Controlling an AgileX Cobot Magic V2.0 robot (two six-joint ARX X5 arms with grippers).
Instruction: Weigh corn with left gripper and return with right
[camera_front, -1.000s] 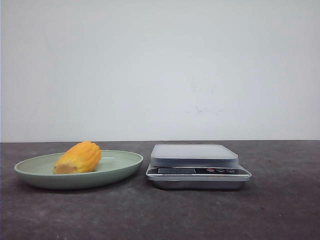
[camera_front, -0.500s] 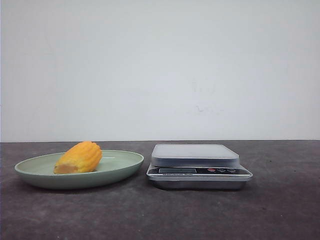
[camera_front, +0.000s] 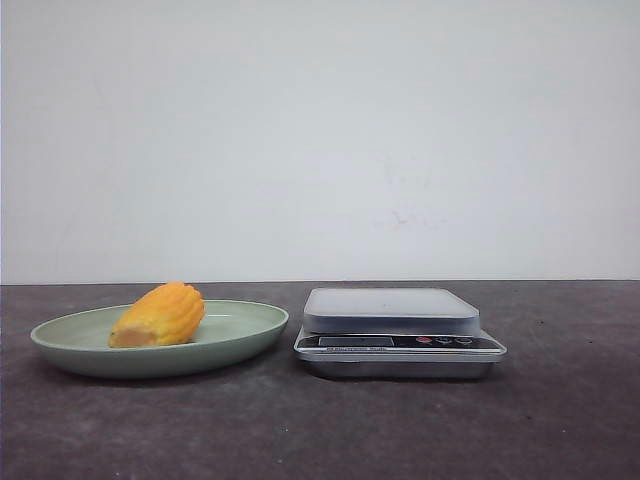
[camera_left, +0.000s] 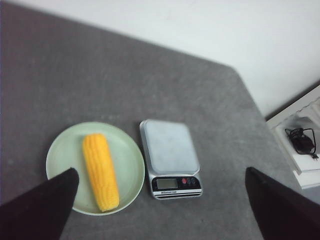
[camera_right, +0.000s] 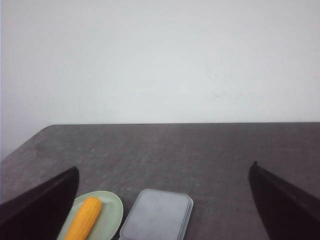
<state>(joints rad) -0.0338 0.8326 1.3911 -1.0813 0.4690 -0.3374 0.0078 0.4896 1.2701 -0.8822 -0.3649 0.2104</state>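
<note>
Hardly anything has shifted in the last second: the corn (camera_front: 157, 315) still lies on the plate (camera_front: 245, 335) beside the bare scale (camera_front: 390, 310), and both pincers, left (camera_left: 160, 210) and right (camera_right: 162, 210), hang spread wide and empty, so weighing has yet to start.

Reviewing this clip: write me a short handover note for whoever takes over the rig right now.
Left end effector: open, empty, high above the table with the plate and scale below.
Right end effector: open, empty, well back from the things.
Corn lies on its side in the green plate, left of the scale. The scale's platform is bare.
Done: nothing yet.
Left: left arm picks the corn and sets it on the scale; right arm returns it to the plate.
</note>
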